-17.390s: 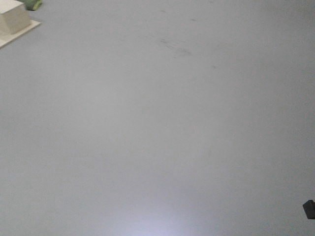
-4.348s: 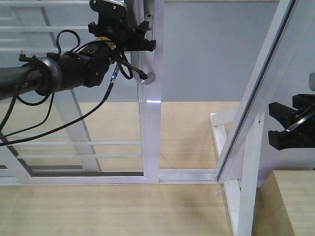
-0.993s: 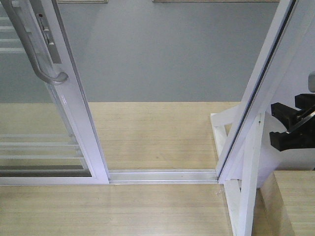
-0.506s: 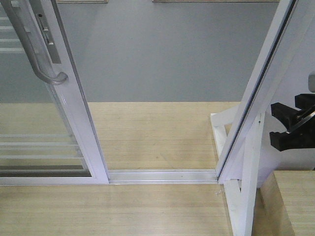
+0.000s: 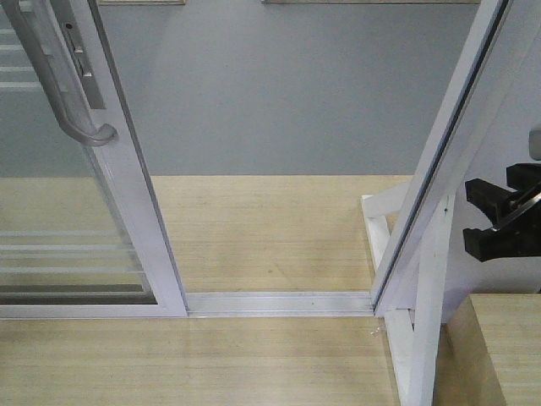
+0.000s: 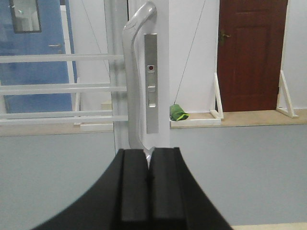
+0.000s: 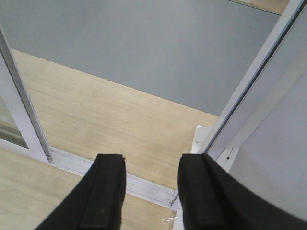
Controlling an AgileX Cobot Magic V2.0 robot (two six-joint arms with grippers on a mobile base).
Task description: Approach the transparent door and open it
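Observation:
The transparent door (image 5: 51, 211), glass with thin white bars in a white frame, stands slid to the left of the front view. Its curved silver handle (image 5: 57, 85) is free, with nothing on it. In the left wrist view the handle (image 6: 130, 72) and lock plate (image 6: 151, 86) stand upright straight ahead. My left gripper (image 6: 147, 165) is shut and empty, a short way back from the handle's lower end. It is out of the front view. My right gripper (image 5: 489, 218) is open and empty at the right, beside the frame post; its fingers (image 7: 108, 191) point left.
The white frame post (image 5: 439, 169) slants up at the right, with a white brace (image 5: 423, 338) below. The bottom track (image 5: 279, 302) crosses the wooden platform (image 5: 270, 228). Grey floor (image 5: 296, 85) lies beyond the opening. A wooden block (image 5: 507, 347) sits at the lower right.
Since 4.3 s ago the door has slid left, widening the opening, and my left arm has left the front view. Nothing in the front view has moved in the last second.

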